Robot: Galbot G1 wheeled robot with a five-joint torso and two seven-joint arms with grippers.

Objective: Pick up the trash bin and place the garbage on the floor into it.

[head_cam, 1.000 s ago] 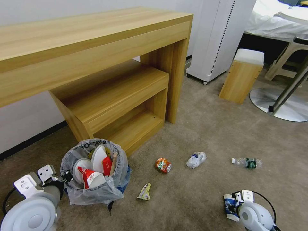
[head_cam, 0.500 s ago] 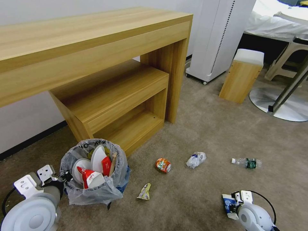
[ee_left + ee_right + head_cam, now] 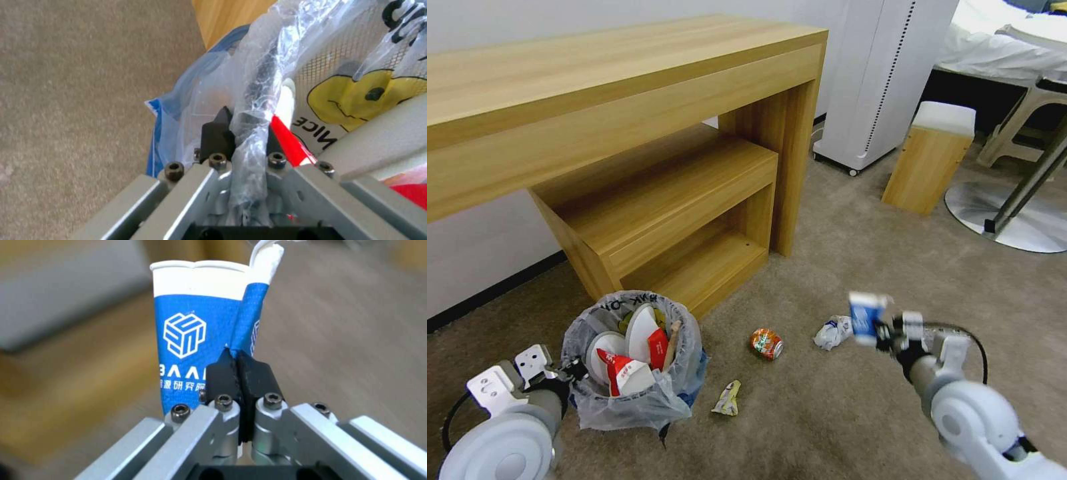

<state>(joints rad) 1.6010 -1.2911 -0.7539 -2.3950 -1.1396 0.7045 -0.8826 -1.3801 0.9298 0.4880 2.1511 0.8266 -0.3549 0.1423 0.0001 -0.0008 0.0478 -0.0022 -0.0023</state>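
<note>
The trash bin (image 3: pixel 627 400), lined with a crinkly whitish bag and packed with white and red litter, is low in front of the desk's shelf. My left gripper (image 3: pixel 570 370) (image 3: pixel 245 133) is shut on its bag-covered rim. My right gripper (image 3: pixel 884 330) (image 3: pixel 239 368) is shut on a crushed blue-white paper cup (image 3: pixel 865 317) (image 3: pixel 186 333), held above the beige floor (image 3: pixel 840 267). On the carpet lies more garbage: an orange crushed can (image 3: pixel 767 343), a crumpled white wad (image 3: pixel 832 332) just beside the cup, and a yellowish wrapper (image 3: pixel 728 398).
A wooden desk (image 3: pixel 627 100) with a low shelf unit (image 3: pixel 680 200) stands behind the bin. Farther right are a white appliance on wheels (image 3: pixel 880 80), a small wooden stool (image 3: pixel 930 157) and a round metal chair base (image 3: pixel 1014 217).
My right gripper has risen from the floor with the paper cup and swung up and left, over the crumpled wad. The bin and left gripper have shifted slightly right.
</note>
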